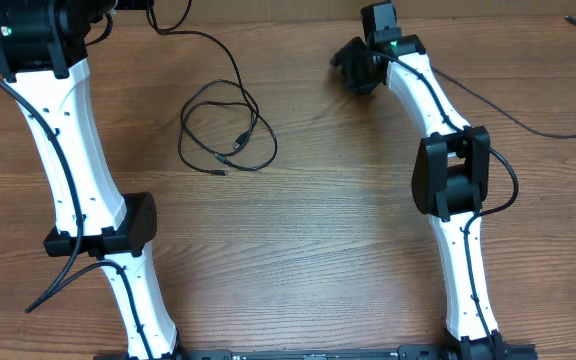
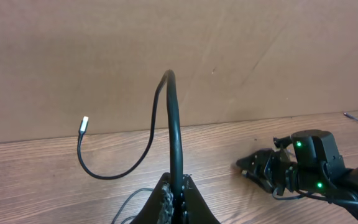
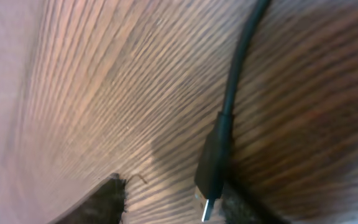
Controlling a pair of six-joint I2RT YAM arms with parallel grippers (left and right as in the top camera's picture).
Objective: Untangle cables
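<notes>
A thin black cable (image 1: pixel 223 130) lies in a loose loop on the wooden table, and one strand runs up to my left gripper (image 1: pixel 133 6) at the far left edge. In the left wrist view the left gripper (image 2: pixel 178 186) is shut on this cable (image 2: pixel 174 124), which arches up and curls left to a silver plug end (image 2: pixel 84 124). My right gripper (image 1: pixel 353 62) is at the far middle of the table. Its jaws (image 3: pixel 176 205) are open, with a second cable's black plug (image 3: pixel 213 165) lying between them, close to the right finger.
A second thin cable (image 1: pixel 528 125) trails across the right side of the table from the right arm, with a plug end (image 1: pixel 573 18) at the far right. A brown wall (image 2: pixel 166 50) stands behind the table. The right gripper also shows in the left wrist view (image 2: pixel 291 174).
</notes>
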